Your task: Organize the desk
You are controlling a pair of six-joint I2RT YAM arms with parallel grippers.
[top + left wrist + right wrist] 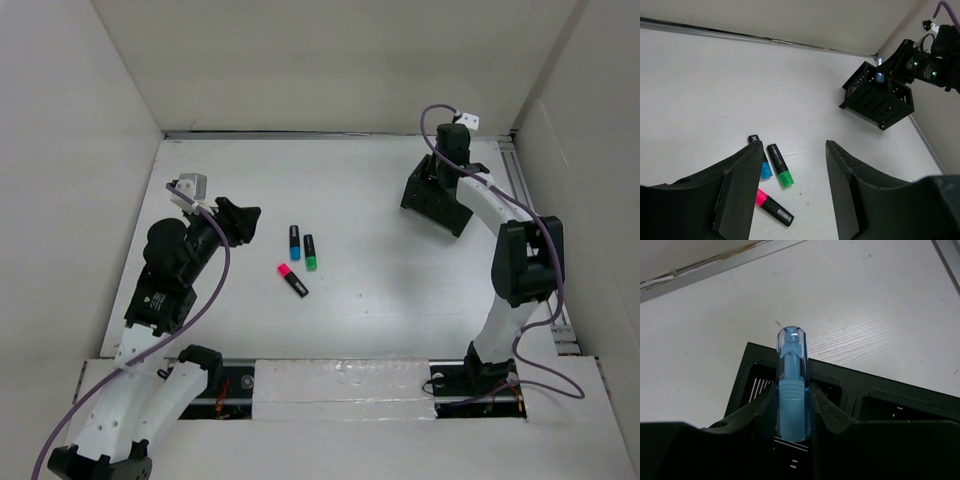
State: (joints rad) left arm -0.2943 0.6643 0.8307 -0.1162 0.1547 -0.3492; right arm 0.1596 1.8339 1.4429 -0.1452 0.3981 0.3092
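Observation:
The desk is a white tabletop with white walls. Three black highlighters lie near its middle: blue-capped, green-capped and pink-capped. They also show in the left wrist view, blue, green and pink. My left gripper is open and empty, to their left. My right gripper is shut on a clear blue pen above the black compartmented organizer at the back right.
A metal rail runs along the desk's right edge, beside the organizer. White walls close in the left, back and right sides. The right arm's purple cable loops near the right front.

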